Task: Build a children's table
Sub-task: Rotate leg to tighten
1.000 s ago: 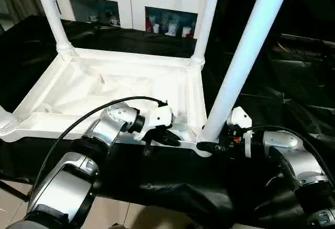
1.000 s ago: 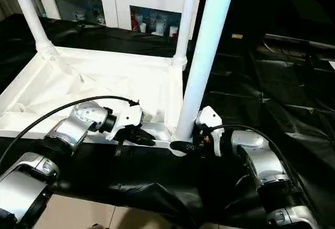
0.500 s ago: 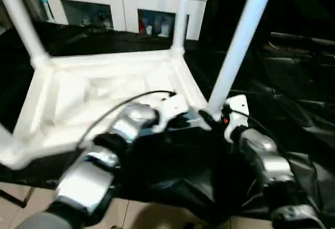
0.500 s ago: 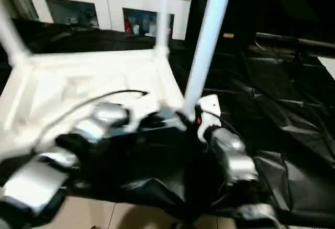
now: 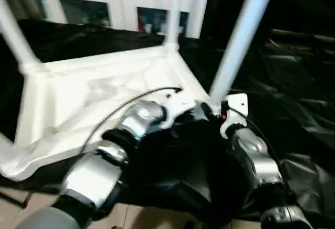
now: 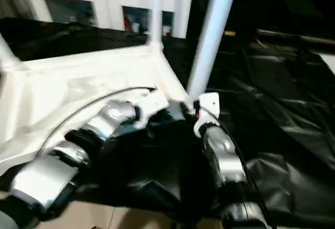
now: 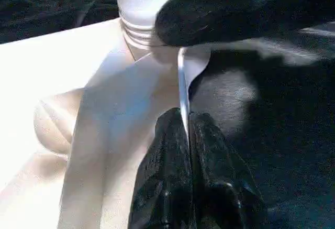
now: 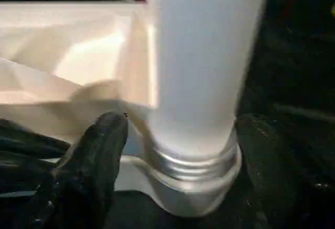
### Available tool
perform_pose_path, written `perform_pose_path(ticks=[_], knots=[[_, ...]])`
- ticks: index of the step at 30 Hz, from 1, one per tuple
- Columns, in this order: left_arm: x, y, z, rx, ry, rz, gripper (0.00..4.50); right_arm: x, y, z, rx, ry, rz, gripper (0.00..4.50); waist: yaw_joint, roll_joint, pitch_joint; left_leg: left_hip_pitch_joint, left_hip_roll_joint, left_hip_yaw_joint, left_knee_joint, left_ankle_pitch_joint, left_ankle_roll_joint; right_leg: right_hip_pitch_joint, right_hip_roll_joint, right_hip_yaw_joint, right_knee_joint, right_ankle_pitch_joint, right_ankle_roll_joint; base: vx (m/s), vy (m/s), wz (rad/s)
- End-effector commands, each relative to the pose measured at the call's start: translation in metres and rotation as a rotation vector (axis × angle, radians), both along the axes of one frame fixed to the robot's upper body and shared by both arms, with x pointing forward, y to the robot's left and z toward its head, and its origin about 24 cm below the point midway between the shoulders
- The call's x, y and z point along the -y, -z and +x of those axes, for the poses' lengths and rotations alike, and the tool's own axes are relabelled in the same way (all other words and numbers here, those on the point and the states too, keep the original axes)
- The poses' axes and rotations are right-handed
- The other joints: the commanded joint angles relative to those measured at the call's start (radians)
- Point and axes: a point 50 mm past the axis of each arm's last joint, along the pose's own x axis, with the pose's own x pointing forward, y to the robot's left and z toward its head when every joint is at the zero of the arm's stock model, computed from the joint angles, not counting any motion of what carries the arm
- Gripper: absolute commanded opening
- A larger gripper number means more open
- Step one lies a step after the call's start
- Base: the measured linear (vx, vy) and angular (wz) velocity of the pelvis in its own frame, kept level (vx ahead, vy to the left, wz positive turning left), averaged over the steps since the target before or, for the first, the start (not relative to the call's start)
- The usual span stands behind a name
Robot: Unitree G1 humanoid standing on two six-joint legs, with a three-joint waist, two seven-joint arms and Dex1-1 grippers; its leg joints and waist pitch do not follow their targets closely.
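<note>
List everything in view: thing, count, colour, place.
Upside-down white plastic table top: 1, white, on the black-draped work table.
Long tapered white tube legs: 3 clearly seen, standing in corner sockets; nearest leg at the near right corner.
Black drape: 1, black, covering the work table.
White glass-door cabinet: 1, white, behind the table.
Left end effector: black fingers, shut on the table top's thin rim.
Right end effector: black fingers either side of the nearest leg's threaded base.

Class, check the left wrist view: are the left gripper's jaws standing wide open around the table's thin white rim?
No. The left gripper has its jaws pressed together on the thin white rim of the children's table.
</note>
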Motion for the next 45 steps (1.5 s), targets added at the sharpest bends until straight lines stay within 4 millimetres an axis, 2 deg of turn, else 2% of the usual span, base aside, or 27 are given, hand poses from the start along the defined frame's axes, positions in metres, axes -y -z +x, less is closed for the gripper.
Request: perform_pose_path(ticks=[1,2,3,4,5,6,8,12,15,24,25,26,27,31,36,37,45], knots=[[-0.008,0.004,-0.003,-0.009,0.061,0.044,0.0,0.008,-0.012,0.0,0.006,-0.124,0.004,3.83,0.004,-0.003,-0.065,0.002,-0.006,0.013,-0.072,-0.277,0.06,0.052,-0.024,0.018,-0.07,-0.292,-0.2,0.0,0.0,0.0],[-0.012,0.004,-0.005,-0.014,0.1,0.048,0.0,0.014,-0.013,-0.001,-0.01,-0.181,-0.03,4.03,0.008,-0.003,-0.066,0.002,-0.006,0.012,-0.07,-0.264,0.073,0.061,-0.023,0.018,-0.066,-0.264,-0.215,0.0,0.0,0.0],[-0.012,0.004,-0.005,-0.015,0.103,0.048,0.0,0.014,-0.013,-0.002,-0.012,-0.185,-0.032,4.03,0.009,-0.003,-0.066,0.0,-0.005,0.012,-0.07,-0.253,0.079,0.062,-0.022,0.019,-0.064,-0.239,-0.222,0.0,0.0,0.0],[-0.017,0.005,-0.01,-0.042,0.167,0.052,0.0,0.024,-0.01,-0.007,-0.059,-0.292,-0.098,4.03,0.008,-0.001,-0.063,-0.001,-0.004,0.013,-0.07,-0.242,0.09,0.062,-0.021,0.018,-0.06,-0.205,-0.239,0.0,0.0,0.0],[-0.018,0.005,-0.011,-0.048,0.176,0.052,0.0,0.025,-0.01,-0.008,-0.066,-0.308,-0.105,4.03,0.009,-0.002,-0.063,-0.004,-0.004,0.012,-0.069,-0.237,0.094,0.066,-0.021,0.017,-0.059,-0.196,-0.243,0.0,0.0,0.0],[-0.019,0.005,-0.014,-0.061,0.23,0.052,0.0,0.031,-0.009,-0.013,-0.091,-0.39,-0.126,4.03,0.01,-0.002,-0.066,0.001,-0.003,0.016,-0.064,-0.235,0.104,0.064,-0.023,0.019,-0.057,-0.178,-0.259,0.0,0.0,0.0],[-0.024,0.006,-0.023,-0.113,0.346,0.05,0.0,0.038,-0.009,-0.021,-0.114,-0.506,-0.17,4.03,0.012,-0.006,-0.065,0.0,-0.001,0.017,-0.064,-0.224,0.114,0.064,-0.025,0.019,-0.055,-0.157,-0.277,0.0,0.0,0.0],[-0.029,0.006,-0.03,-0.17,0.436,0.048,0.0,0.047,-0.011,-0.028,-0.14,-0.604,-0.226,4.03,0.021,-0.006,-0.063,0.009,0.004,0.022,-0.063,-0.223,0.118,0.058,-0.026,0.023,-0.053,-0.156,-0.294,0.0,0.0,0.0],[-0.027,0.003,-0.033,-0.196,0.493,-0.002,0.0,0.048,-0.018,-0.031,-0.15,-0.684,-0.199,4.03,0.031,-0.008,-0.06,0.014,0.007,0.023,-0.067,-0.248,0.108,0.055,-0.026,0.022,-0.055,-0.196,-0.286,0.0,0.0,0.0],[-0.024,-0.003,-0.036,-0.214,0.548,-0.019,0.0,0.041,-0.019,-0.034,-0.189,-0.823,-0.17,4.03,0.055,-0.013,-0.064,0.011,0.008,0.024,-0.064,-0.206,0.099,0.058,-0.029,0.022,-0.046,-0.182,-0.273,0.0,0.0,0.0],[-0.025,-0.002,-0.036,-0.214,0.546,-0.017,0.0,0.04,-0.018,-0.034,-0.196,-0.828,-0.171,4.03,0.055,-0.016,-0.066,0.01,0.007,0.023,-0.063,-0.199,0.098,0.06,-0.029,0.022,-0.045,-0.182,-0.269,0.0,0.0,0.0],[-0.026,-0.002,-0.036,-0.212,0.542,-0.015,0.0,0.04,-0.017,-0.034,-0.206,-0.836,-0.175,4.03,0.055,-0.015,-0.066,0.009,0.006,0.023,-0.063,-0.194,0.098,0.06,-0.03,0.021,-0.044,-0.185,-0.267,0.0,0.0,0.0],[-0.026,-0.002,-0.036,-0.21,0.54,-0.014,0.0,0.04,-0.017,-0.034,-0.21,-0.838,-0.177,3.78,0.055,-0.014,-0.066,0.01,0.007,0.023,-0.063,-0.192,0.097,0.059,-0.03,0.022,-0.045,-0.187,-0.267,0.0,0.0,0.0],[-0.028,-0.002,-0.036,-0.208,0.528,-0.009,0.0,0.04,-0.014,-0.033,-0.23,-0.839,-0.204,3.44,0.055,-0.018,-0.067,0.009,0.005,0.023,-0.061,-0.184,0.098,0.06,-0.029,0.021,-0.044,-0.185,-0.264,0.0,0.0,0.0],[-0.029,-0.001,-0.035,-0.208,0.521,-0.009,0.0,0.041,-0.011,-0.032,-0.245,-0.839,-0.231,3.15,0.056,-0.016,-0.068,0.009,0.006,0.024,-0.06,-0.175,0.102,0.06,-0.029,0.021,-0.043,-0.175,-0.269,0.0,0.0,0.0],[-0.029,-0.001,-0.035,-0.206,0.518,-0.008,0.0,0.041,-0.01,-0.031,-0.248,-0.837,-0.234,2.95,0.056,-0.017,-0.068,0.008,0.006,0.023,-0.06,-0.17,0.104,0.061,-0.029,0.021,-0.041,-0.167,-0.27,0.0,0.0,0.0],[-0.03,-0.002,-0.035,-0.205,0.513,-0.011,0.0,0.038,-0.01,-0.03,-0.234,-0.822,-0.201,2.73,0.055,-0.013,-0.066,0.009,0.005,0.024,-0.06,-0.19,0.096,0.06,-0.027,0.021,-0.044,-0.189,-0.265,0.0,0.0,0.0]])
